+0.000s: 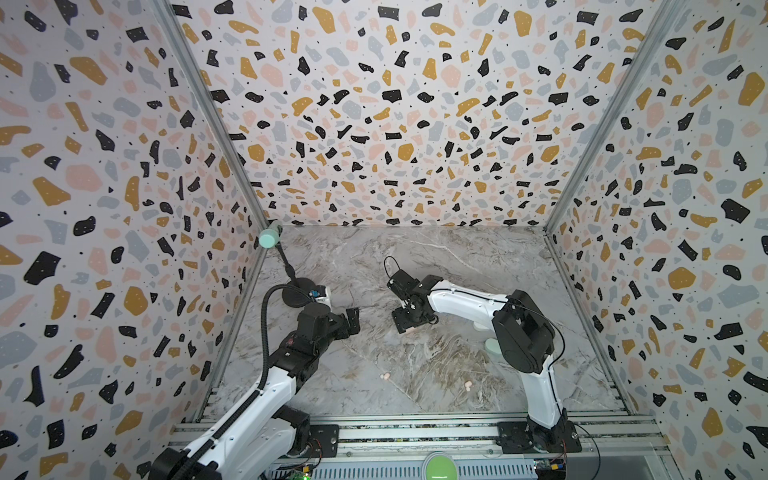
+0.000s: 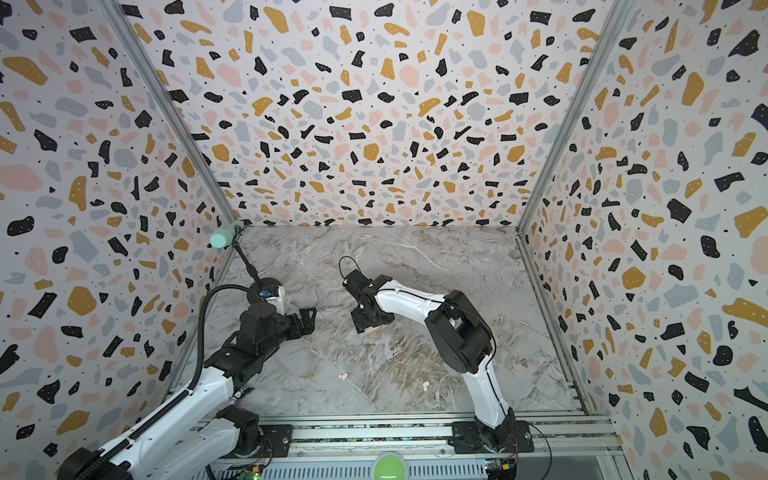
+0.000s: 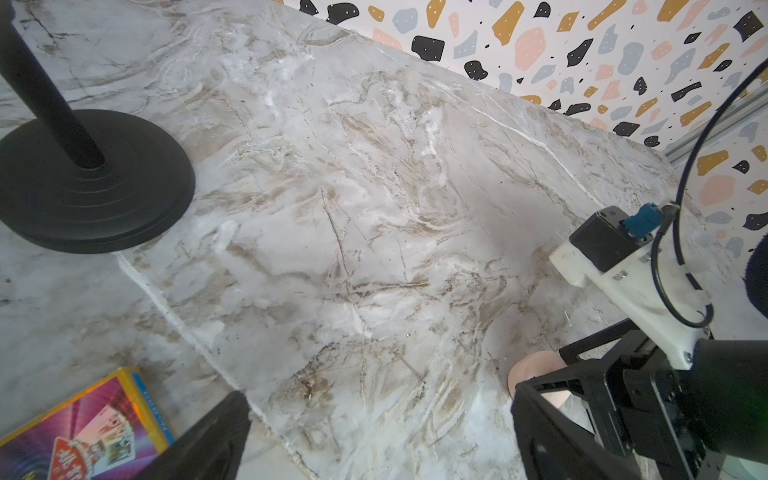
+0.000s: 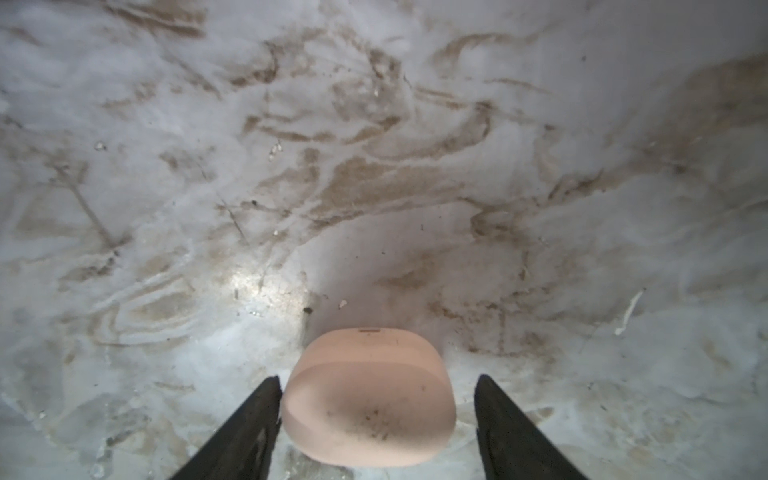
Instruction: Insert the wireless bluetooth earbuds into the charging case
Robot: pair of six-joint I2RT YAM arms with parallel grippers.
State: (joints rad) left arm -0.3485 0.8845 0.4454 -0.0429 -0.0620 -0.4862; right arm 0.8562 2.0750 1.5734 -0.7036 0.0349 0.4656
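The right gripper (image 4: pixel 377 377) hangs low over the pink case (image 4: pixel 370 399), which lies with its lid down on the marble table (image 1: pixel 457 270), a little right of the middle. The jaws stand open astride the case. In the right wrist view one black finger (image 4: pixel 249 424) is at the case's side, touching it or nearly so. The other finger (image 4: pixel 511 428) stands clear, with bare table between it and the case, so the case is not gripped. In both top views the gripper covers most of the case and only its near edge shows. Two pale pink earbuds (image 1: pixel 385 376) lie loose on the table, nearer than the pink case and well apart from it and from each other. The left earbud (image 2: pixel 343 376) is near the middle. The right earbud (image 1: pixel 467 385) is near the right arm's lower link. Neither gripper touches them. The left gripper (image 1: pixel 352 321) hovers over the table left of the middle, its jaws wide open and holding nothing. It points toward the right gripper, near it but apart. A mint case (image 1: pixel 491 348) sits to the right, half hidden behind the right arm's elbow. A black stand (image 3: pixel 95 187) with a round base rises at the far left and carries a mint head (image 1: pixel 269 237) by the far left corner. In the left wrist view a colourful box (image 3: pixel 83 428) with a yellow edge lies flat on the table near the stand's base. A green button (image 1: pixel 440 466) sits on the rail at the near edge.
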